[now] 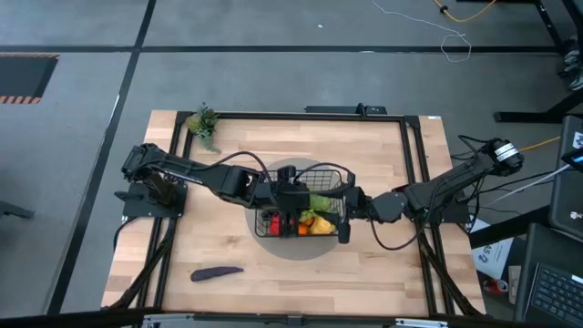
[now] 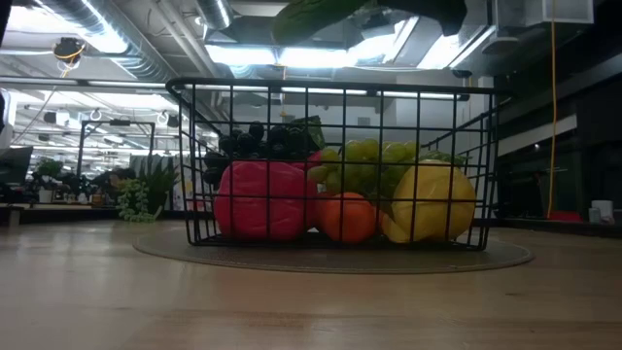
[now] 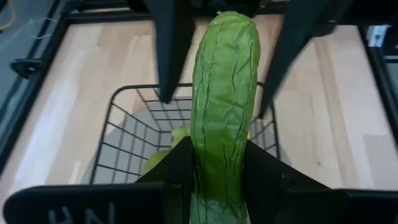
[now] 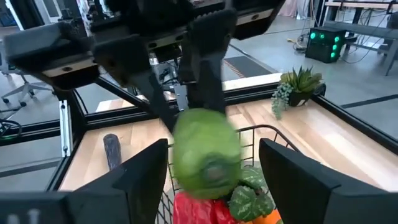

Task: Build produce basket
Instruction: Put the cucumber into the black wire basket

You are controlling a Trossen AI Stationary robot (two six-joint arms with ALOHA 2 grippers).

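A green cucumber [image 3: 224, 93] hangs over the black wire basket [image 1: 335, 173], with my left gripper [image 3: 221, 158] shut on it. The basket stands on a round grey mat in the middle of the table. It holds a red fruit [image 2: 260, 199], an orange [image 2: 348, 216], a yellow lemon [image 2: 432, 199] and green grapes [image 2: 369, 156]. My right gripper [image 4: 212, 152] is open. Its fingers stand on either side of the cucumber's free end [image 4: 205, 155]. I cannot tell whether they touch it. A purple eggplant [image 1: 217, 272] lies on the table near the front left. My left gripper pinches the cucumber's near end [image 3: 214, 183] between its two fingers [image 3: 177, 165]. It comes from the table's left, slanting down. The cucumber runs on along the fingers and sticks out past them toward the right. It is clear of the basket and the fruit below.
A small green potted plant [image 1: 202, 123] stands at the table's far left corner. Black frame rails [image 1: 414, 164] run along the table's sides. Bare wood lies in front of the basket and to the eggplant's right.
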